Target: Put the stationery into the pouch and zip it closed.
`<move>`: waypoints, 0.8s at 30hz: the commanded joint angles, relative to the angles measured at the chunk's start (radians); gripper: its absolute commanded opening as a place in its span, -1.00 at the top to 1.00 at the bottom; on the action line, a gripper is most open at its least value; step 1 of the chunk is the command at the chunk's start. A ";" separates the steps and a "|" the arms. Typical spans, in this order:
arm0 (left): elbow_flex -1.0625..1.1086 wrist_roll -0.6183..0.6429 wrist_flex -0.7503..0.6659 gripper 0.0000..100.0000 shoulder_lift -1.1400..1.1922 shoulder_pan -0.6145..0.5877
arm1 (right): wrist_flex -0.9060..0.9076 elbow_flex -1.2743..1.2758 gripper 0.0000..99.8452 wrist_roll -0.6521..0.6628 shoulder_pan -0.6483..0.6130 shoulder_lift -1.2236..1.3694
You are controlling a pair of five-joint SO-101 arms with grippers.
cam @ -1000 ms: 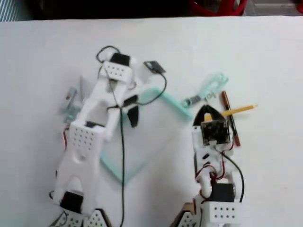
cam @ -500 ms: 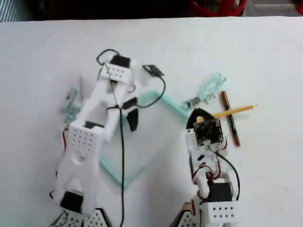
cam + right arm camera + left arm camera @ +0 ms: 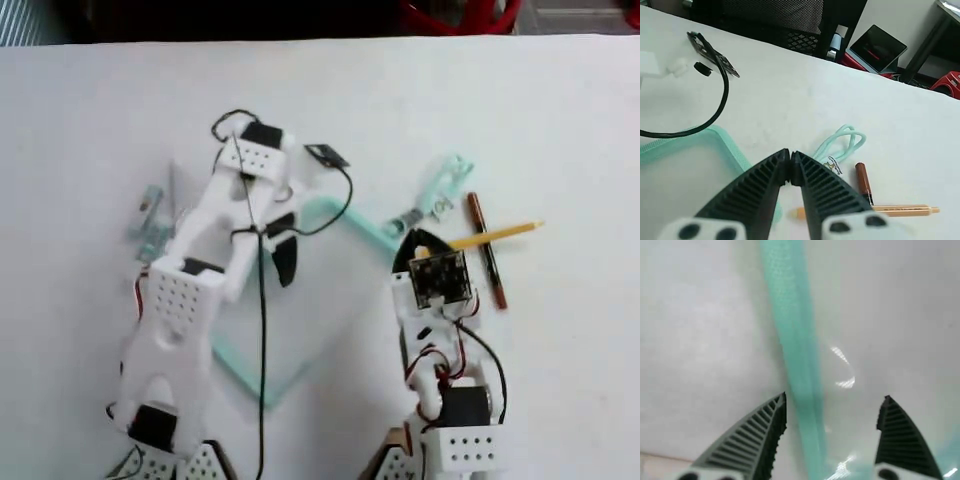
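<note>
The clear pouch [image 3: 300,300] with a teal zipper edge [image 3: 795,340] lies flat between the two arms. My left gripper [image 3: 834,399] is open and straddles that teal edge; from above, the left gripper [image 3: 284,243] sits over the pouch's far-left side. My right gripper [image 3: 790,153] is shut with nothing visible between its fingers. From above, the right gripper [image 3: 420,240] sits just off the pouch's right corner. A yellow pencil [image 3: 495,235] crosses a brown pen [image 3: 487,250] on the table just beyond it. The pencil's [image 3: 880,210] near end passes under the right fingers.
A teal cord loop [image 3: 442,185] with a small metal piece [image 3: 405,215] lies by the pouch's right corner. Small clear and blue items [image 3: 148,215] lie left of the left arm. A black cable [image 3: 340,185] and a small black board [image 3: 326,154] trail over the pouch's far corner.
My right gripper has shifted left, off the pencil and pen toward the pouch's corner. The left arm has edged slightly right over the pouch's edge.
</note>
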 commanded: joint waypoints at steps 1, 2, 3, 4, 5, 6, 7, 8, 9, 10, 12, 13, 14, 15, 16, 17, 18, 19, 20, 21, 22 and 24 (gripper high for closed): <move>0.035 -0.026 0.006 0.72 -0.008 0.090 | 0.005 0.009 0.96 0.011 -0.008 -0.010; 0.037 -0.026 0.006 0.80 -0.008 0.101 | 0.005 0.009 0.96 0.011 -0.008 -0.010; 0.037 -0.026 0.006 0.86 -0.007 0.107 | 0.005 0.009 0.96 0.011 -0.008 -0.010; 0.035 -0.028 0.006 0.86 -0.007 0.111 | 0.005 0.009 0.96 0.011 -0.008 -0.010; 0.035 -0.028 0.006 0.86 -0.008 0.113 | 0.005 0.009 0.96 0.011 -0.008 -0.010; 0.035 -0.028 0.006 0.86 -0.008 0.113 | 0.005 0.009 0.96 0.011 -0.008 -0.010; 0.035 -0.026 0.006 0.86 -0.010 0.111 | 0.005 0.009 0.96 0.011 -0.007 -0.010; 0.034 -0.026 0.006 0.86 -0.010 0.110 | 0.005 0.009 0.96 0.011 -0.007 -0.010; 0.031 -0.025 0.006 0.88 -0.012 0.108 | 0.005 0.009 0.96 0.011 -0.005 -0.010; 0.014 -0.023 0.006 0.91 -0.012 0.108 | 0.005 0.009 0.96 0.011 -0.005 -0.010; -0.015 -0.020 0.006 0.93 -0.012 0.107 | 0.005 0.009 0.96 0.011 -0.005 -0.010; -0.028 -0.017 0.006 0.93 -0.012 0.107 | 0.005 0.009 0.96 0.011 -0.005 -0.010; -0.043 -0.003 0.008 0.93 -0.013 0.107 | 0.005 0.009 0.96 0.011 -0.004 -0.010; -0.061 0.020 0.008 0.92 -0.021 0.107 | 0.005 0.009 0.96 0.011 -0.004 -0.010; -0.072 0.034 0.008 0.92 -0.038 0.107 | 0.005 0.009 0.96 0.011 -0.004 -0.010; -0.083 0.046 0.008 0.92 -0.064 0.107 | 0.004 0.009 0.96 0.011 -0.004 -0.010; -0.086 0.054 0.008 0.92 -0.097 0.105 | 0.002 0.009 0.96 0.011 -0.004 -0.010; -0.089 0.058 0.008 0.92 -0.134 0.101 | 0.002 0.009 0.96 0.011 -0.004 -0.010; -0.089 0.063 0.008 0.92 -0.179 0.097 | 0.002 0.009 0.96 0.011 -0.004 -0.010; -0.089 0.064 0.008 0.92 -0.223 0.096 | 0.002 0.009 0.96 0.011 -0.004 -0.010; -0.091 0.061 0.005 0.92 -0.268 0.093 | 0.002 0.009 0.96 0.011 -0.004 -0.010; -0.092 0.061 -0.005 0.92 -0.341 0.067 | 0.002 0.009 0.96 0.011 -0.004 -0.010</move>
